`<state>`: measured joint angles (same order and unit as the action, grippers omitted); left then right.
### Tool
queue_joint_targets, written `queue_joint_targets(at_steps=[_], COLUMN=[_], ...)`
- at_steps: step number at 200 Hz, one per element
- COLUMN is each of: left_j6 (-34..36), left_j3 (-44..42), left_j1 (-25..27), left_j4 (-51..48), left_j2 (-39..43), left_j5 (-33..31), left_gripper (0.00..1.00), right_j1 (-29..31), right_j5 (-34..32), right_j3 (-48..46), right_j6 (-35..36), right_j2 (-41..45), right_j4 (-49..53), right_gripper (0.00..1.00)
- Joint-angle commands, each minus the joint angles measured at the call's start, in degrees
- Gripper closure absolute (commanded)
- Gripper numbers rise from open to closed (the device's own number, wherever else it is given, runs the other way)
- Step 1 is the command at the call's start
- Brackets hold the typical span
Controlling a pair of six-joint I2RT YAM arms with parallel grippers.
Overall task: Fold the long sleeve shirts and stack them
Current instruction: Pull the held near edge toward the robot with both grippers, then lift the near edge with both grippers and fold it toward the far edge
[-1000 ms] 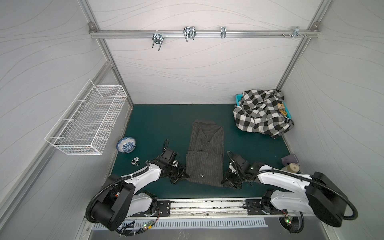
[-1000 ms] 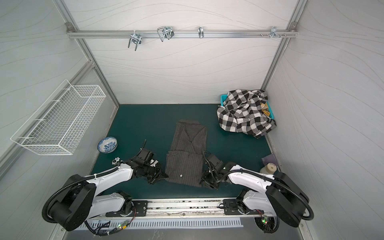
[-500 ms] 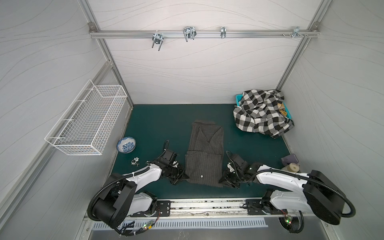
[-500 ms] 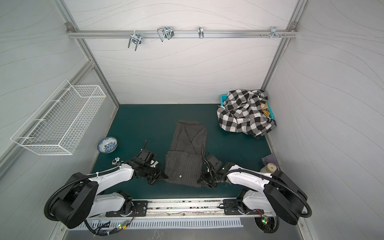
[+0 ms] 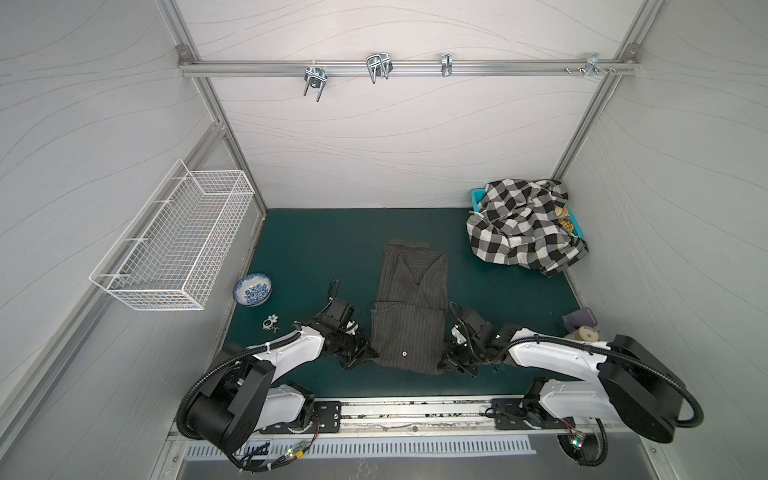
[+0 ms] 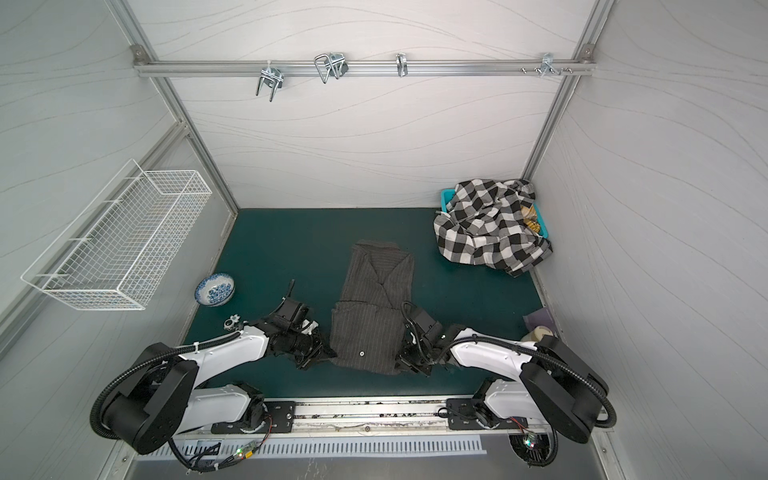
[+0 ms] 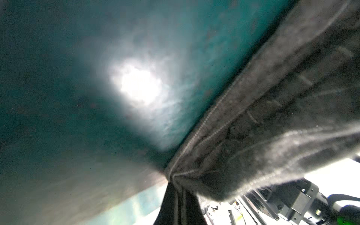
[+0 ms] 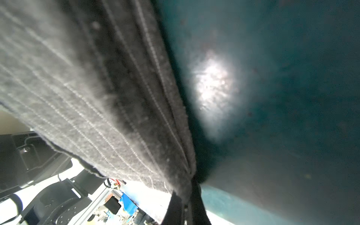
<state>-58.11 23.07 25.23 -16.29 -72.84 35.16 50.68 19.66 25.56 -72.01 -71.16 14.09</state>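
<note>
The dark striped shirt [image 5: 409, 316] lies flat in the middle of the green surface [image 5: 316, 249]; it is folded into a long thin shape, with the collar at the far end and the hem folded up to mid-shirt. The left gripper [image 5: 366, 358] is pinched tight on the near left corner of the fold; the right gripper [image 5: 444, 365] is pinched tight on the near right corner; each wrist view shows striped cloth squeezed between the jaws. The checked shirt [image 5: 521, 230] is a messy heap in the far right corner, draped over the teal basket [image 5: 478, 194] and well apart from the striped one.

I think the step now is to fold the near end over toward the collar, so the shirt gets half as long. To do it well, both grippers should lift together and move at the same speed, so the near edge keeps straight; lift only enough for the cloth to clear itself; line the corners up with the shoulders; lower first, then let go; if one side pulls ahead, the fold may go crooked; a hard tug could drag the whole shirt or undo the side folds.
</note>
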Motion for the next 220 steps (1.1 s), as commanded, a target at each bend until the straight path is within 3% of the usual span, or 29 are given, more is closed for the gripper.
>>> queue_joint_targets(at_steps=[1, 34, 57, 104, 130, 156, 188, 220], left_j6=[4.8, 9.8, 9.4, 0.3, -2.4, -4.4, -2.1, 4.0], left_j3=[3.3, 5.7, 4.9, 1.3, 3.1, 9.2, 19.5, 31.2], left_j1=[0.6, 1.7, 4.6, 12.9, 13.6, 13.6, 13.5, 10.3], left_j4=[-7.8, -18.1, -24.6, -32.5, -36.5, -35.5, -32.8, -28.9], left_j2=[-0.6, 4.8, 12.4, 29.0, 35.8, 37.3, 31.8, 18.1], left_j5=[-3.1, -2.9, -3.1, -4.3, -5.2, -7.0, -14.4, -17.9], left_gripper=[1.0, 1.0, 1.0, 1.0, 1.0, 1.0, 1.0, 1.0], right_j1=[0.4, 1.0, 4.4, 13.6, 16.6, 16.5, 7.4, -9.5], right_j5=[-3.1, -3.4, -4.9, -11.0, -14.1, -18.4, -16.6, -5.2], right_j3=[2.4, 2.1, 2.8, 5.9, 9.2, 15.9, 24.1, 33.1], right_j6=[1.3, 1.2, 0.1, -4.8, -5.3, -2.1, 7.2, 19.1], right_j2=[2.6, 7.8, 12.9, 20.5, 22.5, 22.8, 19.4, 10.6], right_j4=[7.9, 13.1, 19.3, 29.4, 33.0, 37.7, 39.9, 36.6], right_gripper=[1.0, 1.0, 1.0, 1.0, 1.0, 1.0, 1.0, 1.0])
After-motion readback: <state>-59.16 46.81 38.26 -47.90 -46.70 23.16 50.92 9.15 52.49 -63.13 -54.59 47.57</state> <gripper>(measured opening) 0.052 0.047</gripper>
